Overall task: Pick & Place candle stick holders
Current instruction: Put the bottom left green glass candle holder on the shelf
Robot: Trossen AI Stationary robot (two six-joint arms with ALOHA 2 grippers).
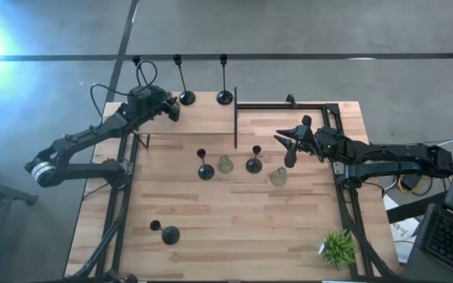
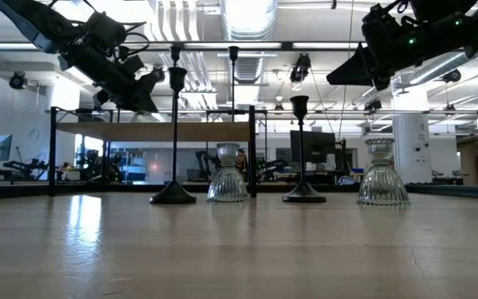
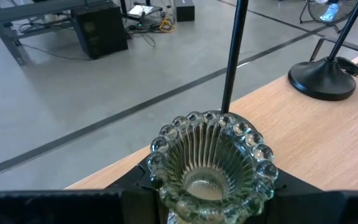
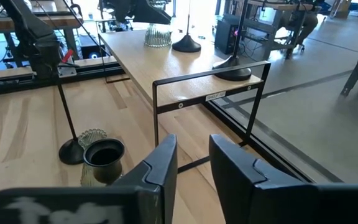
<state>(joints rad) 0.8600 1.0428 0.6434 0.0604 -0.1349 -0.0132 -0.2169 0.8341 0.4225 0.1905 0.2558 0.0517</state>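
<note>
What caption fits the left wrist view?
Left gripper holding a beaded, ribbed pale-green glass candle holder at the table's edge, with two black candlestick holders standing ahead.

I see open desk (image 1: 234,228) across the near half, broken only by 1 upright black holder (image 1: 166,233) toward the near-left corner and a plant (image 1: 338,247) at the near-right corner. Mid-desk, 2 black holders (image 1: 204,168) and 2 glass holders (image 1: 225,164) crowd together. A thin black frame (image 1: 289,106) blocks the far-right corner.
</note>
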